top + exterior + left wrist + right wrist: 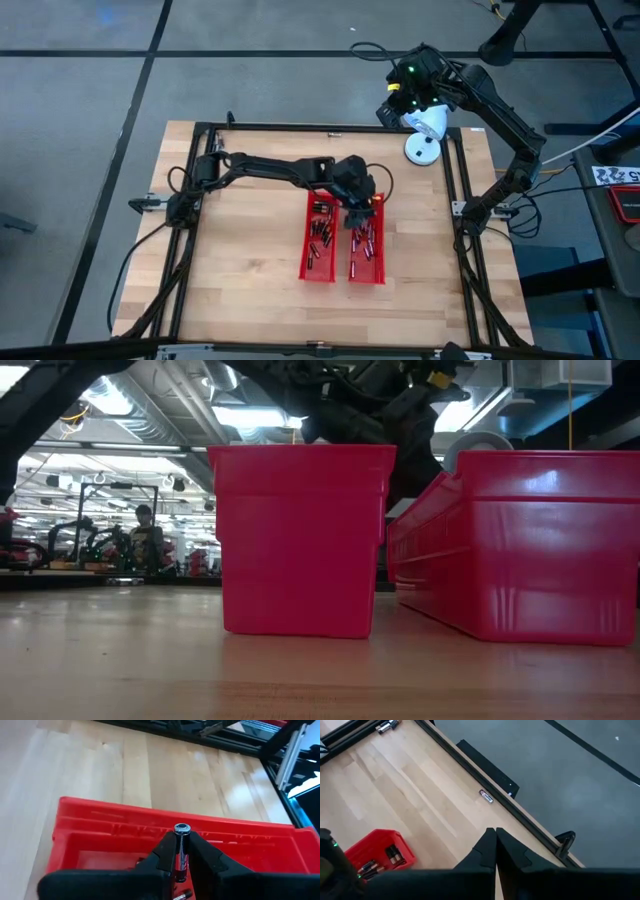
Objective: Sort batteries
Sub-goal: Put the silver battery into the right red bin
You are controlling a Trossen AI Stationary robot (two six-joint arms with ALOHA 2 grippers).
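Two red trays stand side by side mid-table, the left tray and the right tray. Both hold several small batteries. My left gripper hovers over the far end of the right tray, shut on one battery. Another loose battery lies in the tray below it. My right gripper is shut on nothing, raised past the table's far right corner. The low view shows only the trays' outer walls. My left gripper pinches one battery by its long sides between the two fingertips. The battery lies along the fingers, and its metal end cap sticks out past the tips. The fingers slant downward. The battery is lifted clear above the tray.
A black frame rail runs round the wooden table. A white round-based device stands at the far right corner. Bare wood lies left of the trays and near the front edge. A small metal piece lies by the far rail.
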